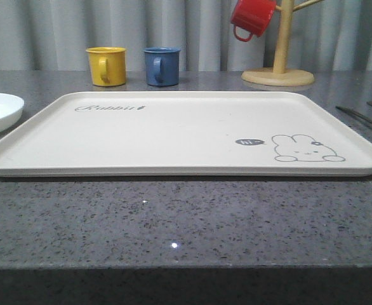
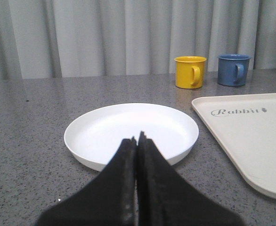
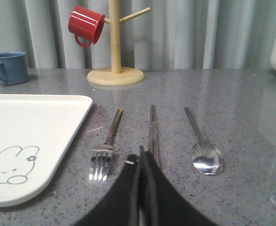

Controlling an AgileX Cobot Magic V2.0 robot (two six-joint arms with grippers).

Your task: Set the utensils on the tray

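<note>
My right gripper [image 3: 140,155] is pressed together, empty, over the chopsticks [image 3: 153,132]. My left gripper [image 2: 137,143] is likewise closed, at the near rim of one white plate [image 2: 100,127]. Utensils: one fork [image 3: 106,146], one pair of chopsticks, one spoon [image 3: 203,146], side by side on the counter [image 1: 186,222], right of the one tray [image 1: 173,133], none on it. Beyond: three mugs, yellow [image 1: 106,65], blue [image 1: 161,65], and red [image 1: 252,18] hung on one wooden mug tree [image 1: 280,51]. Grey speckled stone surface; grey curtain [image 1: 59,25] behind.
</note>
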